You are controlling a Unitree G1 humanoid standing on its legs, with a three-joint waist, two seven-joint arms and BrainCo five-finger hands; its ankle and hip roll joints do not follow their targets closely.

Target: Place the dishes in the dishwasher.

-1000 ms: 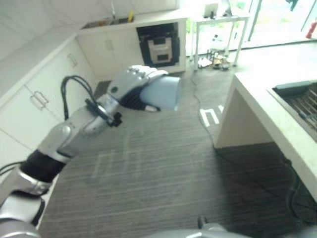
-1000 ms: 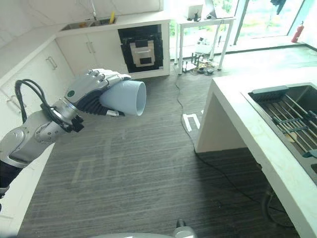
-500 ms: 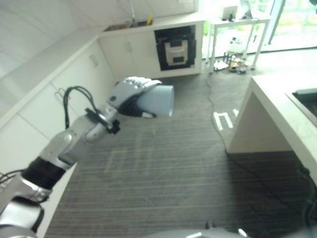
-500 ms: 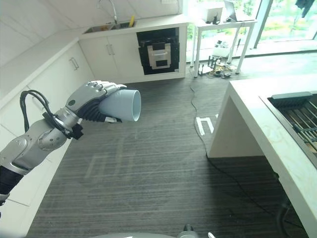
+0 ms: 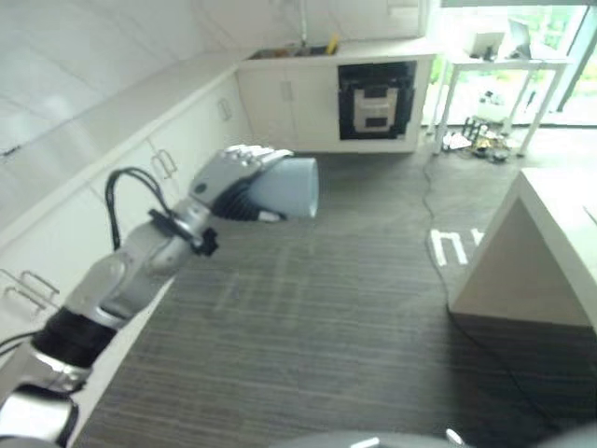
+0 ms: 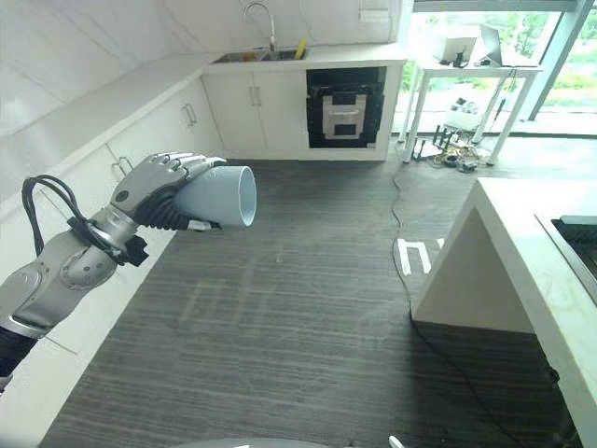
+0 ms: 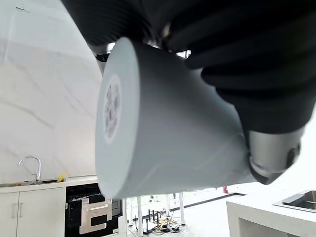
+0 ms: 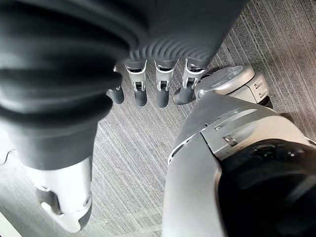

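– Where is the cup (image 6: 216, 196)?
– In the left hand (image 6: 154, 187), held out over the floor (image 6: 298, 308), cabinets (image 6: 121, 159) to its left.
– And the dishwasher (image 6: 345, 107)?
– Behind, under the counter (image 6: 308, 58); the island (image 6: 522, 252) stands right.

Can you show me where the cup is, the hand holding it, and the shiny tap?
cup (image 6: 219, 195), right eye view, on its pale blue side.
left hand (image 6: 154, 179), right eye view, on its silver back.
tap (image 6: 261, 11), right eye view, on its curved spout.
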